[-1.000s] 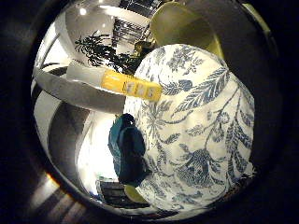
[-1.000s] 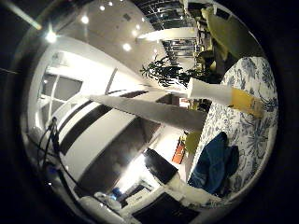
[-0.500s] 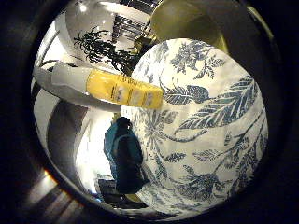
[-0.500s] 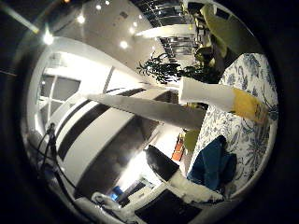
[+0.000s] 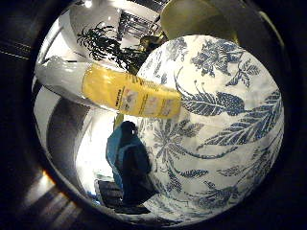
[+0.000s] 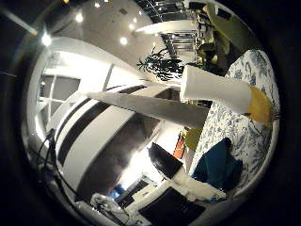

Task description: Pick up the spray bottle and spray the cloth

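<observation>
The spray bottle (image 5: 129,93) is white with a yellow label and stands on the table covered by a blue-and-white floral tablecloth (image 5: 225,124). It fills a good part of the little finger side view, so it is close to the palm. The thumb side view shows its white upper part (image 6: 216,89). A crumpled teal cloth (image 5: 127,158) lies on the same tablecloth, a short way from the bottle and apart from it. No part of my hand shows in either view.
A yellow-green chair (image 5: 192,19) stands past the table's far edge. A dark leafy plant (image 5: 105,45) is in the room behind the bottle. A long white beam (image 6: 150,108) and a dark screen (image 6: 164,160) lie off the table's side.
The bottle has grown larger in both views over the last second, so the palm has come closer to it. The teal cloth lies where it was.
</observation>
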You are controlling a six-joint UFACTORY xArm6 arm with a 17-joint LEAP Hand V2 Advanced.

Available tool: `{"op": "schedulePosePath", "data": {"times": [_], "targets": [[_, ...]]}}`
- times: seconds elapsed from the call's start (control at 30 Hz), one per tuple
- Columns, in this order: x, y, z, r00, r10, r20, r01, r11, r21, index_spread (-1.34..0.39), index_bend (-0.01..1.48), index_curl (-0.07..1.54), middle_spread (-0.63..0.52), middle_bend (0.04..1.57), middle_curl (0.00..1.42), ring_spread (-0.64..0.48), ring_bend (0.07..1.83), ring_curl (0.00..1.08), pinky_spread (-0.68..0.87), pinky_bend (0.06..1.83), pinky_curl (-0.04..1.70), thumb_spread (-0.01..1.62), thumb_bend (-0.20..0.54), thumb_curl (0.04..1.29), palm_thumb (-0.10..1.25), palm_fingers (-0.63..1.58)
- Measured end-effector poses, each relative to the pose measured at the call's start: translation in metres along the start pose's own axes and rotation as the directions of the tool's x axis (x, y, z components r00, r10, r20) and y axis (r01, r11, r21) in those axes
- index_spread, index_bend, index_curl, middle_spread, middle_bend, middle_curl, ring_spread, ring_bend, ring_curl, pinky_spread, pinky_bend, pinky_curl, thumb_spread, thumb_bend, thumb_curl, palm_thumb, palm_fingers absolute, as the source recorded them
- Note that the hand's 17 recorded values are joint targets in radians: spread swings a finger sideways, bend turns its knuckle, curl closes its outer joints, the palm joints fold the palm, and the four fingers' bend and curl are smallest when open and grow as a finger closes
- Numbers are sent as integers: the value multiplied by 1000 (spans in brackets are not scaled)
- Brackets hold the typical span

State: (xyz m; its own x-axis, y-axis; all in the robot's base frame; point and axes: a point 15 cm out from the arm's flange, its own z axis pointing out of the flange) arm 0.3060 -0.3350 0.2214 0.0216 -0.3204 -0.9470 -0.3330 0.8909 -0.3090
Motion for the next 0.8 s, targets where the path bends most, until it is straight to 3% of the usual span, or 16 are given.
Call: {"op": "schedulePosePath", "data": {"times": [0.8], "targets": [[-5,-22,50,1000,-13,-1,13,1000,-26,-109,151,266,190,313,348,230,462,267,409,461,282,1041,-24,332,621,144]]}}
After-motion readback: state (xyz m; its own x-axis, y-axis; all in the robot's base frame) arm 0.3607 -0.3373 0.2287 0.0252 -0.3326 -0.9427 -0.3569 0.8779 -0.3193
